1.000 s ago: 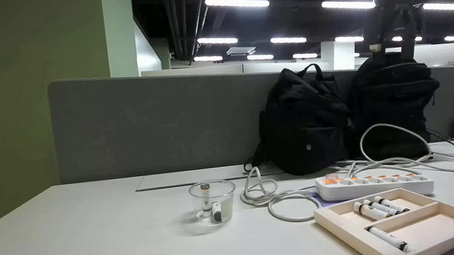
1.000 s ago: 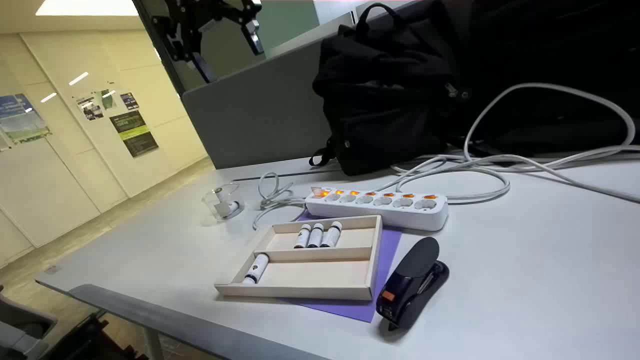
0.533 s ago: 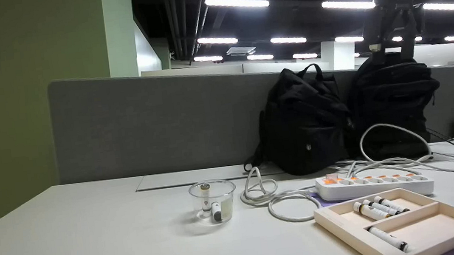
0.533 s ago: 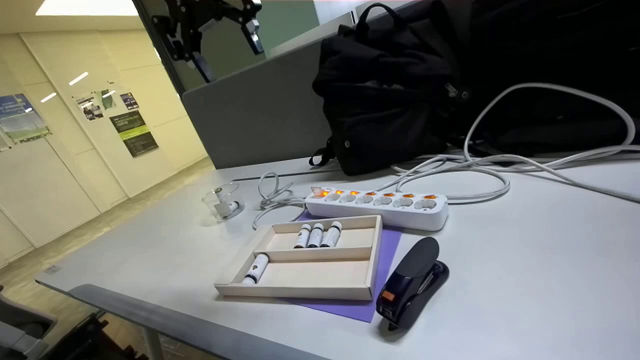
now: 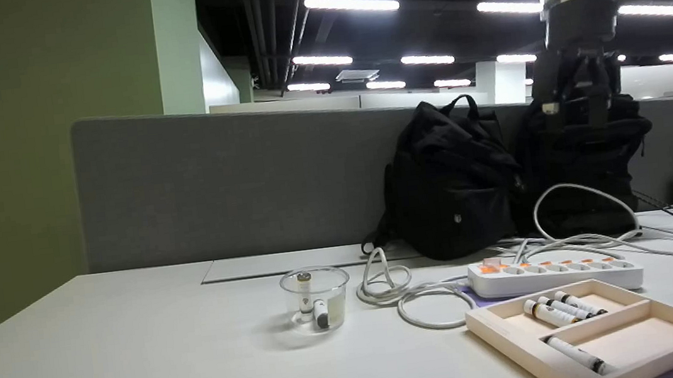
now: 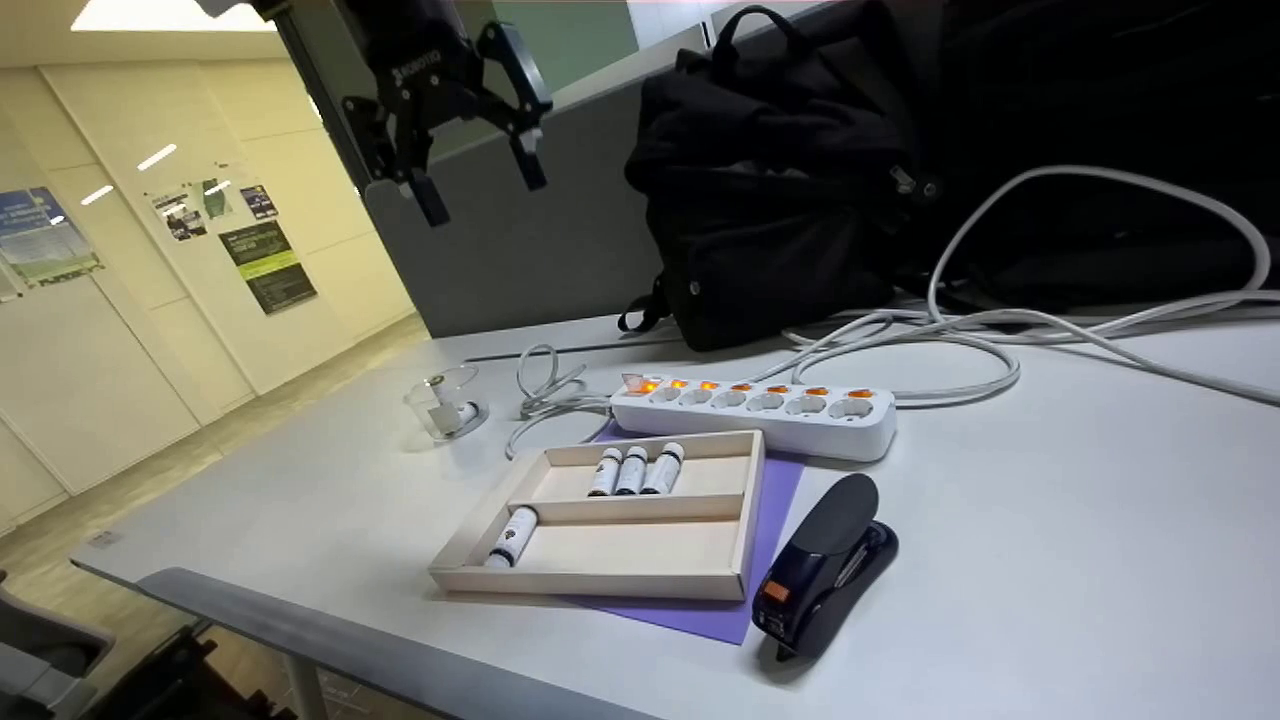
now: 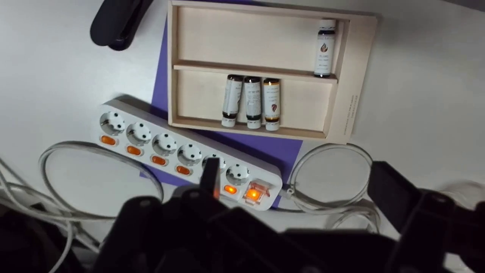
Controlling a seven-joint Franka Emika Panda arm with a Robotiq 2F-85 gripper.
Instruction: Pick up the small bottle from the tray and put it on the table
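Of 4 small bottles [image 7: 252,100] lying in the tray [image 7: 358,72], I cannot tell which is the bottle of the task. The lone bottle [image 7: 324,53] is in its own compartment, close to the wide rim, with its white cap turned away from the divider [image 6: 640,511]. In the compartment across the divider lie the 3 remaining bottles, side by side, their white caps toward the white power strip [image 7: 163,146]. The tray rests partly on a purple sheet [image 6: 777,510], and this sheet lies on the white table [image 6: 1060,560]. A black stapler [image 6: 825,575] lies near the tray. The gripper [image 6: 482,188] hangs in the air, well apart from the tray, and its fingers [image 6: 430,200] are spread wide. Farther along the table stands a clear cup [image 5: 337,303], containing 2 more bottles [image 5: 305,297], 1 upright and 1 tilted. In both exterior views, black backpacks [image 5: 453,188] stand before the grey partition [image 5: 234,181].
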